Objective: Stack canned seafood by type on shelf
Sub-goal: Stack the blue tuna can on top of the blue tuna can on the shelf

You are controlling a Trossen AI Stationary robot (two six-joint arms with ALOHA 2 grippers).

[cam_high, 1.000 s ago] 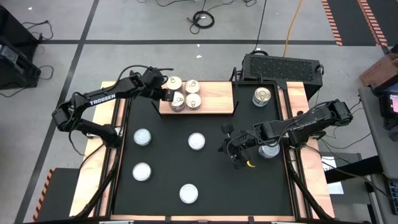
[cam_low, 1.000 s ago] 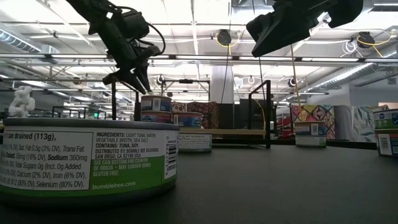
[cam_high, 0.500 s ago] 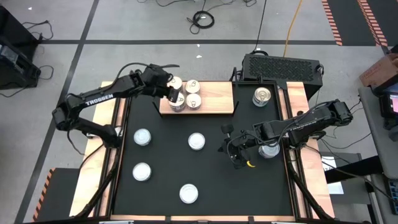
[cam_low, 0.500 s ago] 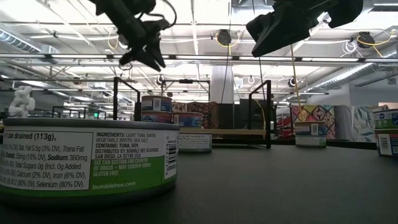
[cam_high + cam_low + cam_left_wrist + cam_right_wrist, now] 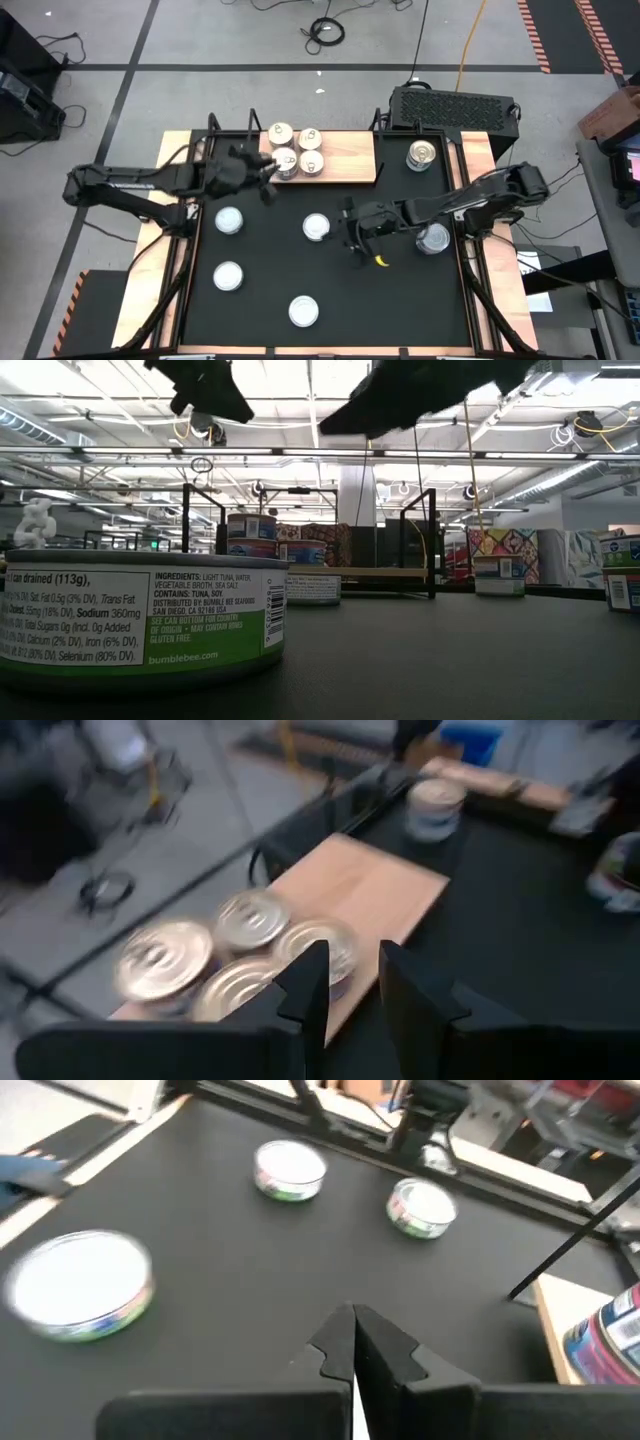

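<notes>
The shelf (image 5: 340,160) is a light wooden board at the table's far side. Several silvery-topped tins (image 5: 296,150) stand on its left part, and they also show in the left wrist view (image 5: 250,945). Several white-topped tins lie on the black table, one in the middle (image 5: 316,227). My left gripper (image 5: 267,183) hovers just near-left of the shelf's tins, its fingers (image 5: 305,985) slightly apart and empty. My right gripper (image 5: 349,230) hovers right of the middle white tin, shut (image 5: 352,1342) and empty.
White tins lie at the left (image 5: 229,220), near left (image 5: 228,276) and near middle (image 5: 303,311). One silvery tin (image 5: 421,155) stands right of the shelf and another (image 5: 433,238) by my right arm. Wooden strips (image 5: 478,200) border the table.
My left gripper has risen from the tins on the shelf and drawn back toward the table's near-left, empty. My right gripper has gone toward the table's left, closer to the middle white tin. The tins have stayed where they were.
</notes>
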